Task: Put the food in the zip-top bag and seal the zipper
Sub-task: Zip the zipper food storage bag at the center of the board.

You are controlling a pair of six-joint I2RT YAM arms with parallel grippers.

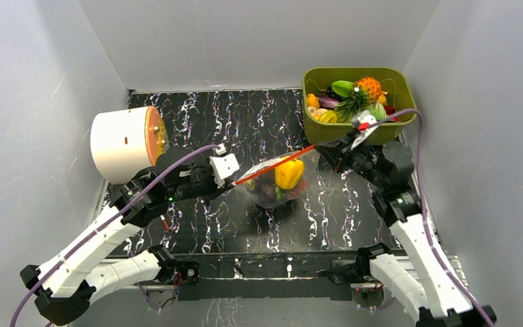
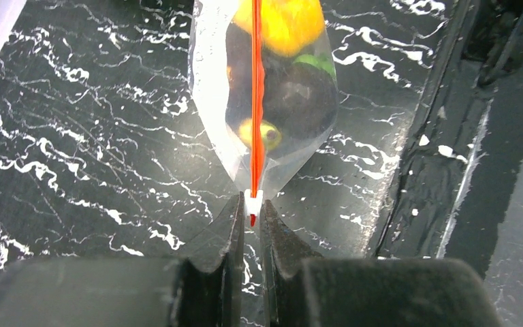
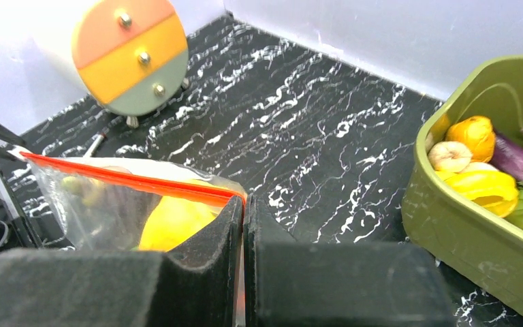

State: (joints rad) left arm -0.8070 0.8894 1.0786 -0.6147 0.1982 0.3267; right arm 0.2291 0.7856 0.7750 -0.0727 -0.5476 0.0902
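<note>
A robot test cell in a lab: plain pale panels (image 1: 259, 41) wall in the black, white-veined tabletop (image 1: 204, 218) on its far, left and right sides. Along its near edge a metal rail (image 1: 279, 267) carries two white cabled arms (image 1: 92, 245). At its far right corner sits an olive-green bin (image 1: 327, 133) of plastic toy food (image 1: 354, 99).

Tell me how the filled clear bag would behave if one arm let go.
Probably floppy: the bag is thin film, held taut by its red strip stretched between the left pincer and right pincer. It would likely sag at the freed end. The yellow pepper bulges high inside, with other food below, so it may swing bottom-heavy.
</note>
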